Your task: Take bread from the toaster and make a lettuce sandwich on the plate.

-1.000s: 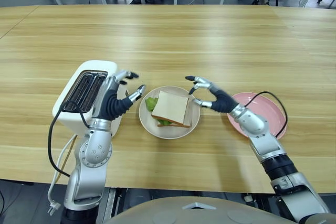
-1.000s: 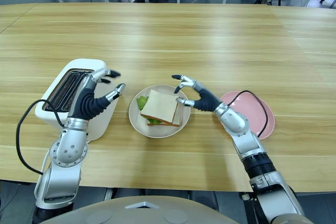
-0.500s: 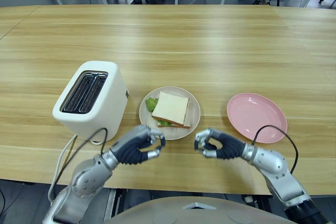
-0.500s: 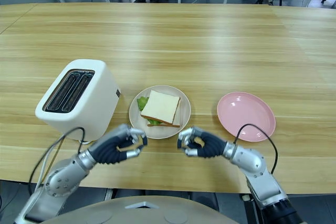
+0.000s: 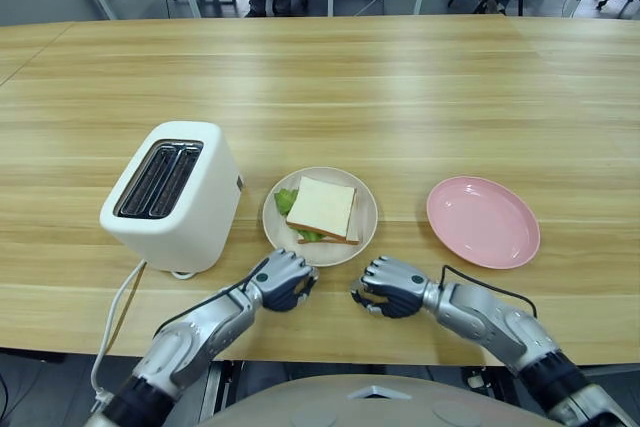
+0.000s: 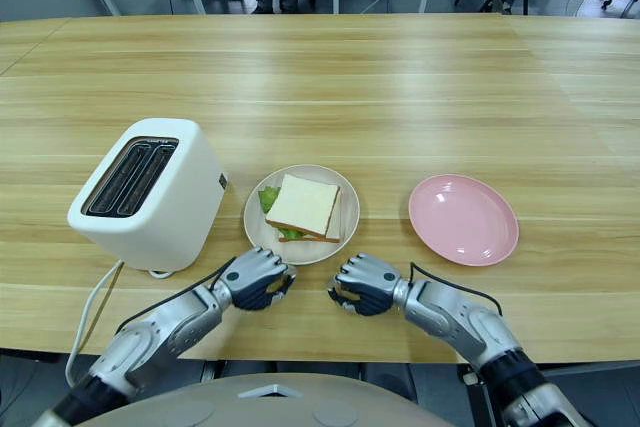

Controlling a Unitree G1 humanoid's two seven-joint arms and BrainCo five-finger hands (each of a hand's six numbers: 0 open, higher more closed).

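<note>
Bright, even light from overhead falls on the table (image 5: 400,87), with a pale sheen streaking the far wood. Shadows are soft and short, tucked under the toaster (image 5: 175,192) and the pink plate (image 5: 483,220).

Toaster (image 5: 180,197) and pink plate (image 5: 483,221) flank the sandwich plate (image 5: 367,210), gaps between

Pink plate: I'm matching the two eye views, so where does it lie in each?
Left eye view: the pink plate lies right of centre, in the lower half.
Right eye view: the same place, a little further left in the picture.
Shared landmark: the sandwich on the beige plate, just left of it.
</note>
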